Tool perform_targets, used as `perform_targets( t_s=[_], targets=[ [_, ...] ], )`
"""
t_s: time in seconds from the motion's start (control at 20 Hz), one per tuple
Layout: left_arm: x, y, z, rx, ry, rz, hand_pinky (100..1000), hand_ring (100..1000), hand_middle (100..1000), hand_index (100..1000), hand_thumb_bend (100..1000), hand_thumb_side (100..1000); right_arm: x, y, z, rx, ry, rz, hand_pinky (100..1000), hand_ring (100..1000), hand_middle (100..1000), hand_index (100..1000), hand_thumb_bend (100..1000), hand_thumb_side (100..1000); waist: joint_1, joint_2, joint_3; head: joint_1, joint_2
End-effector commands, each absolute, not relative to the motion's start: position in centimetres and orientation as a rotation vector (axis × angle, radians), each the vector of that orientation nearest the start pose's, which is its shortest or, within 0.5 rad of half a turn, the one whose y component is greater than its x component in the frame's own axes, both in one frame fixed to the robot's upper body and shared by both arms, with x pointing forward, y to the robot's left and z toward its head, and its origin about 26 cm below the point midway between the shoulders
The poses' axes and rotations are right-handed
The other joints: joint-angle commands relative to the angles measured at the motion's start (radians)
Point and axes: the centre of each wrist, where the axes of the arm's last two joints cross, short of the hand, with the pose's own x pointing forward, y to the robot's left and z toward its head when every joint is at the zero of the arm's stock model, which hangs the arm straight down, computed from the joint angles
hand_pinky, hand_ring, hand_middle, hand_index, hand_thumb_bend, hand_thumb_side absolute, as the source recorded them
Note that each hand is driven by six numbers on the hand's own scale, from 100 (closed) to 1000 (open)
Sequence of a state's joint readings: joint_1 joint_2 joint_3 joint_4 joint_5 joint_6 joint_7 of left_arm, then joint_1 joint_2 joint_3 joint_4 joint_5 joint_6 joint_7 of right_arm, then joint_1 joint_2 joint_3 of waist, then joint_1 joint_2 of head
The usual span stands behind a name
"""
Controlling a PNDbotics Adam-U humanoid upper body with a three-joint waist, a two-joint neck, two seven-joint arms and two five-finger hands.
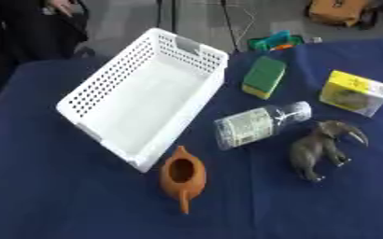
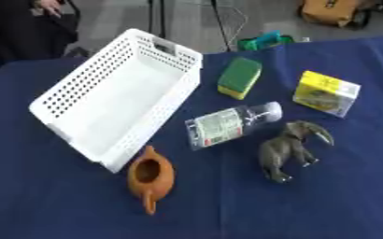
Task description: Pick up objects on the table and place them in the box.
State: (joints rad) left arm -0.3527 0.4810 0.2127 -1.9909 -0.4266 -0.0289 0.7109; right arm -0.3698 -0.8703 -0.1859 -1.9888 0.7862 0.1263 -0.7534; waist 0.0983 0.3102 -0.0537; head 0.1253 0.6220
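- Neither of my hands shows in either eye view, so I can't tell if they're open or closed.
- Dark blue table (image 1: pixel 31 196) fills most of both views and lies a bit askew.
- White perforated box (image 1: pixel 105 81) sits left of centre, long axis running diagonally from near-left to far-right. I see nothing inside it.
- Brown clay pot (image 1: pixel 182 175) lies just beside the box's near corner, opening up, its handle or spout pointing toward me. I can't tell if it touches the box.
- Clear plastic bottle (image 1: pixel 260 123) lies on its side right of the box, printed label around the middle, one end toward the pot and the other toward the far right.
- Green sponge with yellow underside (image 1: pixel 265 76) sits beyond the bottle, near the box's far right corner, apart from it.
- Grey toy elephant (image 1: pixel 322 147) with pale tusks lies just right of the bottle's far end, head toward the right.
- Yellow and white carton (image 1: pixel 354 92) sits beyond the elephant, well right of the sponge.
- Teal item with an orange bit (image 1: pixel 275 41) shows at the table's far edge; can't make out what it is.
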Motion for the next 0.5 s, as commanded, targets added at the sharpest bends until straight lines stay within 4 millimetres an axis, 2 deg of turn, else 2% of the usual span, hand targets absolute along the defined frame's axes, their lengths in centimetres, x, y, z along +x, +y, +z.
perform_targets(
  t_s=[0.05, 0.45, 0.5],
  targets=[
    [29.35, 32.61, 26.09, -1.554, 3.030, -0.322, 855, 946, 947, 955, 100, 1000, 27.41, -35.27, 33.12, 2.026, 2.250, -0.219, 869, 881, 844, 855, 100, 914, -0.004, -0.023, 0.002, -0.012, -0.004],
    [29.44, 32.36, 26.24, -1.536, 3.033, -0.298, 858, 949, 948, 954, 100, 1000, 27.38, -34.95, 33.93, 2.056, 2.233, -0.285, 871, 882, 848, 861, 100, 884, -0.006, -0.026, 0.004, -0.013, -0.001],
    [29.46, 32.30, 26.26, -1.531, 3.035, -0.297, 860, 949, 947, 953, 100, 1000, 27.37, -34.88, 34.09, 2.064, 2.231, -0.301, 870, 883, 852, 862, 100, 859, -0.008, -0.026, 0.005, -0.015, -0.002]
  ],
)
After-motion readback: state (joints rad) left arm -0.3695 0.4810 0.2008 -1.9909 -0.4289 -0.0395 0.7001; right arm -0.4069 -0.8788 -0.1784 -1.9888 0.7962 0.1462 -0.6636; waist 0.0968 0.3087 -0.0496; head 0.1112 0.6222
